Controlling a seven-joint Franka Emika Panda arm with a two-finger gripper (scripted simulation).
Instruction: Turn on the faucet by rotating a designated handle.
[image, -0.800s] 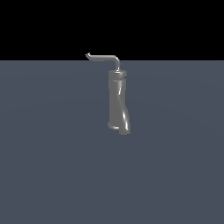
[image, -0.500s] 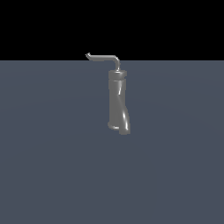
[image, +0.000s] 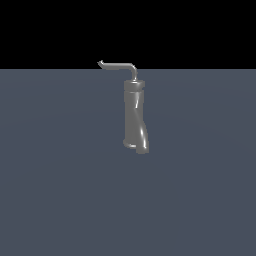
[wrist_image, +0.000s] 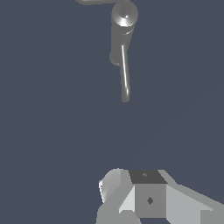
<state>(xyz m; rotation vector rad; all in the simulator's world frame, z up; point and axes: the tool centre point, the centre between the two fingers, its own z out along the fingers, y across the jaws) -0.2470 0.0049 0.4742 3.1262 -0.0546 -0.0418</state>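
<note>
A bare simulated test scene: flat slate-grey ground (image: 60, 200), a black void behind, one lone grey faucet (image: 135, 120)

You have one tall grey metallic faucet body (image: 135, 117) with a collar near its top and a rounded lower end. It carries one thin grey L-bent metal handle rod (image: 118, 65) with a single hooked tip. One dark blue-grey flat surface (image: 60, 190) lies beneath. The wrist view shows one pale grey blocky gripper (wrist_image: 144, 199).
</note>
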